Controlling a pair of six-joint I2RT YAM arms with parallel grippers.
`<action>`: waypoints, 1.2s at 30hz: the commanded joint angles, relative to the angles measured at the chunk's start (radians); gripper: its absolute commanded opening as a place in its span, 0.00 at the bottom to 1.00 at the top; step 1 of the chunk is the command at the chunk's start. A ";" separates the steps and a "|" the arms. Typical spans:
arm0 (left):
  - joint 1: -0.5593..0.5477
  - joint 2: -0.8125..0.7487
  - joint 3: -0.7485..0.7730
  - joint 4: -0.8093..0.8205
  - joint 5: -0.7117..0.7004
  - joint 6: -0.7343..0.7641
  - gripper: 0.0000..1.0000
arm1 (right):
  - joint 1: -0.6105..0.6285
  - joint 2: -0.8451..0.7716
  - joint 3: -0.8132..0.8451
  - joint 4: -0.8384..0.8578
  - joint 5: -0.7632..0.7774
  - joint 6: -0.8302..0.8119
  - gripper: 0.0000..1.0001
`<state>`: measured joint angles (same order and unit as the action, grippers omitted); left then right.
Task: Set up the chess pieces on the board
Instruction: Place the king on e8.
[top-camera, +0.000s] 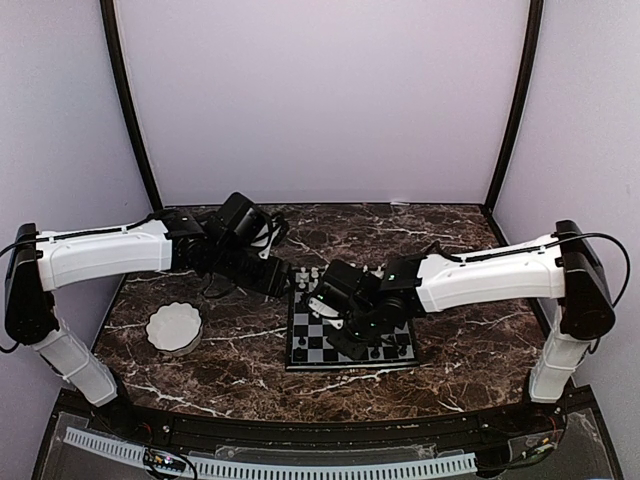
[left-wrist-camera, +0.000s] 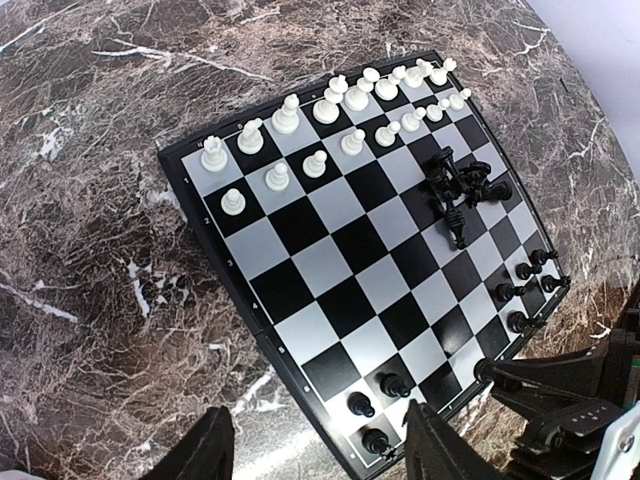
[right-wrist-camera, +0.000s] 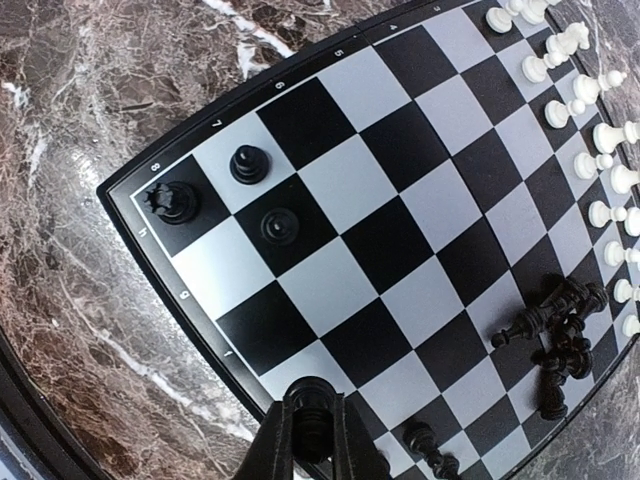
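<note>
A white scalloped bowl (top-camera: 174, 328) sits on the marble tabletop (top-camera: 230, 375), left of the board (left-wrist-camera: 300, 270); what it holds cannot be told. At the board's edge, the right gripper (right-wrist-camera: 312, 428) has its jaws closed on one black piece (right-wrist-camera: 312, 400). The left gripper (left-wrist-camera: 318, 425) hangs with jaws wide apart, gripping nothing. A few black pieces (left-wrist-camera: 395, 383) stand along the edge, a black heap (left-wrist-camera: 460, 185) lies toppled mid-board, and white pieces (left-wrist-camera: 325, 110) line two far rows.

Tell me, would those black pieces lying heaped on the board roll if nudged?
Probably: the heaped black pieces lie on their sides, so they'd likely roll apart. Being tiny, they're probably very light. The board looks glossy, so they may slide.
</note>
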<state>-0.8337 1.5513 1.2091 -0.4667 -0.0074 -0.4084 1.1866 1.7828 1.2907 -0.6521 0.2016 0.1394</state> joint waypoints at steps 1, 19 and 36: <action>0.001 -0.030 0.003 -0.011 0.020 -0.014 0.60 | 0.011 -0.011 -0.008 0.000 0.052 0.023 0.04; 0.003 -0.002 0.030 -0.025 0.054 -0.024 0.59 | -0.018 -0.104 -0.193 0.194 -0.052 0.112 0.07; 0.002 0.024 0.046 -0.029 0.061 -0.009 0.59 | -0.047 -0.078 -0.190 0.211 -0.080 0.102 0.08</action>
<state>-0.8337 1.5700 1.2263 -0.4702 0.0448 -0.4294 1.1492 1.7084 1.1011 -0.4660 0.1379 0.2409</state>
